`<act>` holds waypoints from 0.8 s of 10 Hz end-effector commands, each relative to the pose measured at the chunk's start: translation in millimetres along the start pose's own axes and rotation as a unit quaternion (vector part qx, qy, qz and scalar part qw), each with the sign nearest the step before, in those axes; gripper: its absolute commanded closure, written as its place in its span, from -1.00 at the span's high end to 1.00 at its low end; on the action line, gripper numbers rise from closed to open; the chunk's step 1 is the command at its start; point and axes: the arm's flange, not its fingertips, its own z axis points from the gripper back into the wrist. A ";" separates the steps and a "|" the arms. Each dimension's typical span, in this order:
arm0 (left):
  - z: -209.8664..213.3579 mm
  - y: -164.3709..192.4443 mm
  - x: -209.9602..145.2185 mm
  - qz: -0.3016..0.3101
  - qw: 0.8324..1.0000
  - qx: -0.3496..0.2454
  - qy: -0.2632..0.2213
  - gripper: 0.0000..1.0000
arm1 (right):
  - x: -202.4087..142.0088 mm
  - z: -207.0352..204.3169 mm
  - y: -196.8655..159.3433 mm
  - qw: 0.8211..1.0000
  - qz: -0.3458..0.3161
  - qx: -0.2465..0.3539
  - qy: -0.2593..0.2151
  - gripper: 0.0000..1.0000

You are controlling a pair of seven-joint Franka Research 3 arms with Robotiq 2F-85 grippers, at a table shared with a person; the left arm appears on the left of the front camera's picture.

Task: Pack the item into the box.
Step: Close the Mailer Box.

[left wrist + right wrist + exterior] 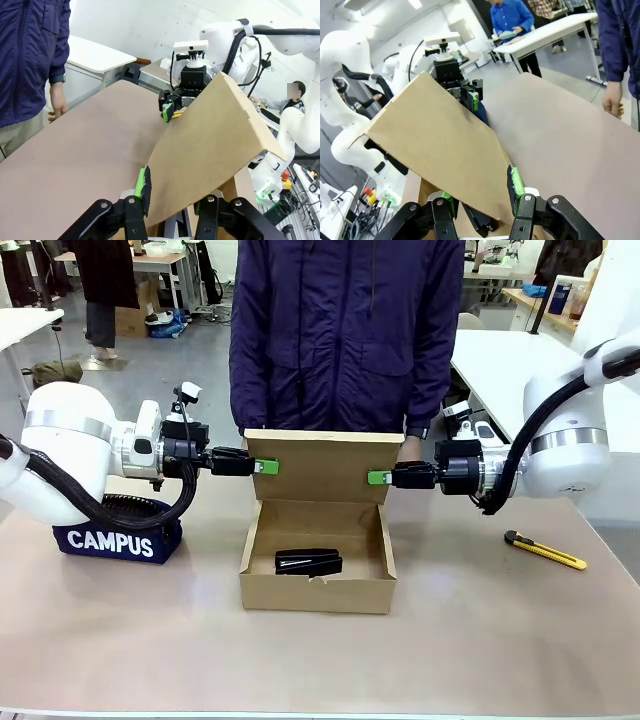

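Stapler (309, 562) is in! It lies flat on the floor of the box (318, 595), low centre of the front view, nearer the front wall than the back, so the packing part looks done.

Just behind it, the flap lid (320, 465) stands upright off the back wall, wide open above the cavity. Both arms are on it. The left gripper (262, 467) comes in from frame left and pinches the flap's left edge between its green pads. The right gripper (380, 477) mirrors it from frame right, clamped on the right edge. The wrist views back this up, with cardboard sandwiched between each pair of fingers.

So what's left, by my read, is the close: let go of that upright flap, both arms together, then swing it forward and down over the stapler.

Off to the sides, the navy pencil pouch (115, 540) sits at left under the left arm, and the utility knife (545, 552) lies at right, both well outside the box.

Beyond the lid, a person (345, 330) stands at the far edge, upper centre, hands low and off the cardboard.
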 end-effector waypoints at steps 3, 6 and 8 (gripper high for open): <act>1.6 -6.7 3.6 -0.045 0.999 0.006 -0.011 -0.09 | 1.1 1.5 6.1 0.999 0.045 -0.012 -0.020 0.05; 5.0 -27.2 7.2 -0.128 0.992 0.005 -0.018 -0.09 | -0.9 8.2 28.7 0.992 0.116 -0.009 -0.040 0.05; 7.0 -33.2 6.0 -0.142 0.989 0.004 -0.027 -0.09 | -6.2 11.9 38.5 0.989 0.145 -0.005 -0.043 0.05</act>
